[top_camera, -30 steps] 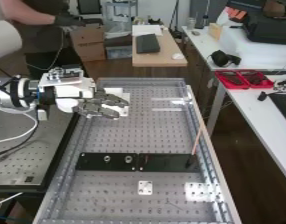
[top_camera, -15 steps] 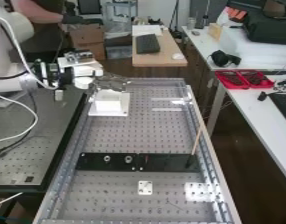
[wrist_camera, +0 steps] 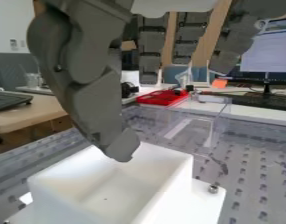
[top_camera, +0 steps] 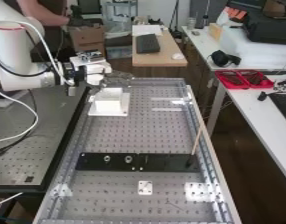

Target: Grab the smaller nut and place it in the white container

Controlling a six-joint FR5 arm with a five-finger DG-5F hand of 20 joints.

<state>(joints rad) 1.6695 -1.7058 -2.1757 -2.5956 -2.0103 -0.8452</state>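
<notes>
The dark grey robotic hand (wrist_camera: pixel 87 80), fingers spread, is positioned above the white box-shaped container (top_camera: pixel 108 106), toward its far side in the high view; the smaller round metal nut is on the black bar.

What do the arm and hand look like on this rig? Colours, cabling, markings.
White arm with rounded joint housings and a red ring near a joint; white and black cables run loosely along it. Black and silver fittings sit at the wrist. The hand has dark grey, segmented fingers, with small screw heads at the joints.
</notes>
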